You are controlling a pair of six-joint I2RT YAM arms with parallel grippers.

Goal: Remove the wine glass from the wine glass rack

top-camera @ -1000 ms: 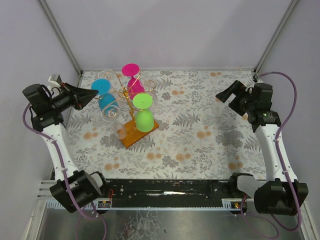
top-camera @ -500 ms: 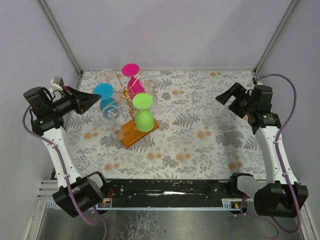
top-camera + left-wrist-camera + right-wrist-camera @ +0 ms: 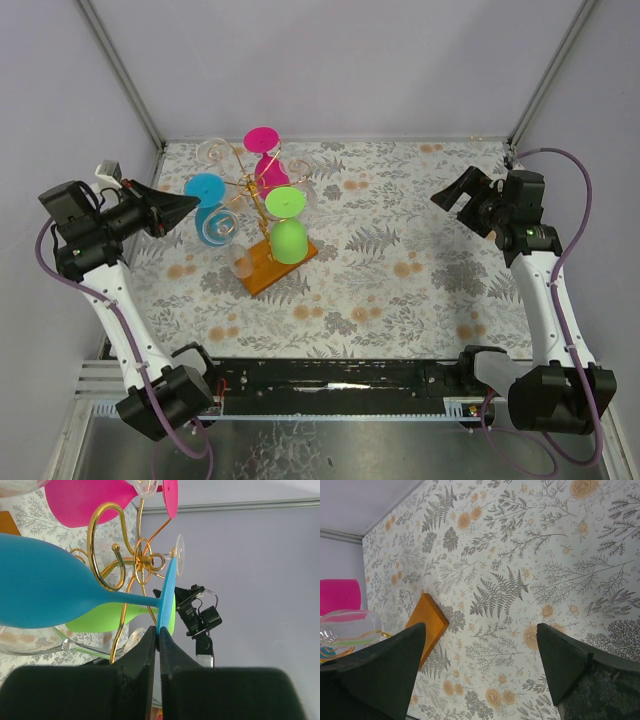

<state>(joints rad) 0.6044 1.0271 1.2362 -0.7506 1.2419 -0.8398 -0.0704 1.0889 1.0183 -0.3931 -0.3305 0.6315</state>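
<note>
The gold wire wine glass rack (image 3: 256,186) stands on its orange-brown wooden base (image 3: 266,266) at the table's left. Blue (image 3: 207,196), pink (image 3: 263,150), green (image 3: 288,228) and clear glasses hang on it upside down. My left gripper (image 3: 192,202) is shut on the rim of the blue wine glass's foot; in the left wrist view (image 3: 158,639) the thin blue disc sits pinched between the black fingers, the stem (image 3: 130,599) still beside a gold loop (image 3: 107,550). My right gripper (image 3: 448,195) is open and empty, high at the right, far from the rack.
The floral tablecloth (image 3: 400,250) covers the table. Grey walls and metal frame posts (image 3: 120,70) close in the left, back and right. The base corner (image 3: 427,622), a pink glass (image 3: 340,596) and a clear glass (image 3: 347,630) show in the right wrist view.
My left arm has moved a little toward the front with the blue glass's foot in its fingers; the blue glass shifted slightly. The right arm has barely moved.
</note>
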